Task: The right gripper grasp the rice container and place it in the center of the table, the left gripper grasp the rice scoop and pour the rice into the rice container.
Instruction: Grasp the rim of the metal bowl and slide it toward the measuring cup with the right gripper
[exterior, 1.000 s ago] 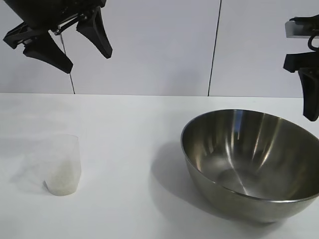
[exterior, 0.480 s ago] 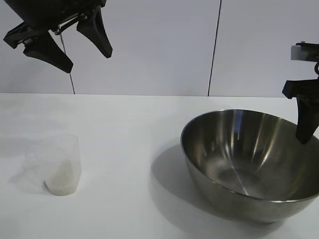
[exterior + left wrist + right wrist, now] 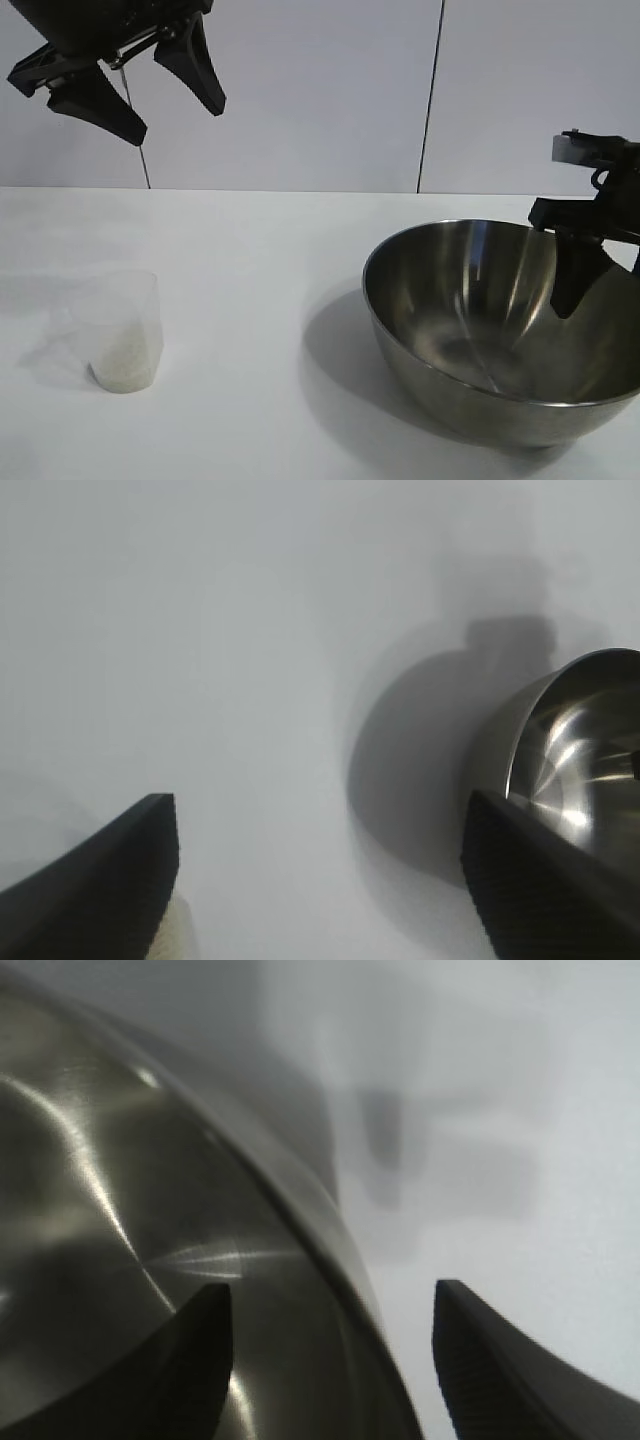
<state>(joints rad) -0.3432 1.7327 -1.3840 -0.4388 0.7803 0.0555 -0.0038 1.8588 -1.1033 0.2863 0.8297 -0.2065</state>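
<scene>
The rice container [image 3: 500, 330], a big shiny steel bowl, stands at the right of the white table [image 3: 260, 300]. My right gripper [image 3: 590, 280] is open and straddles the bowl's far right rim [image 3: 330, 1250], one finger [image 3: 190, 1360] inside the bowl and one [image 3: 500, 1360] outside. The rice scoop [image 3: 122, 330], a frosted plastic cup, stands at the left with white rice [image 3: 122, 365] in its bottom. My left gripper [image 3: 135, 85] hangs open high above the scoop; its wrist view shows the bowl [image 3: 580, 750] and a bit of the scoop's rim [image 3: 170, 935].
A white panelled wall with dark vertical seams [image 3: 430, 95] runs behind the table. Bare tabletop lies between the scoop and the bowl.
My right gripper has come down and moved left, from above the bowl's right edge to astride its rim. The left gripper, scoop and bowl have not moved.
</scene>
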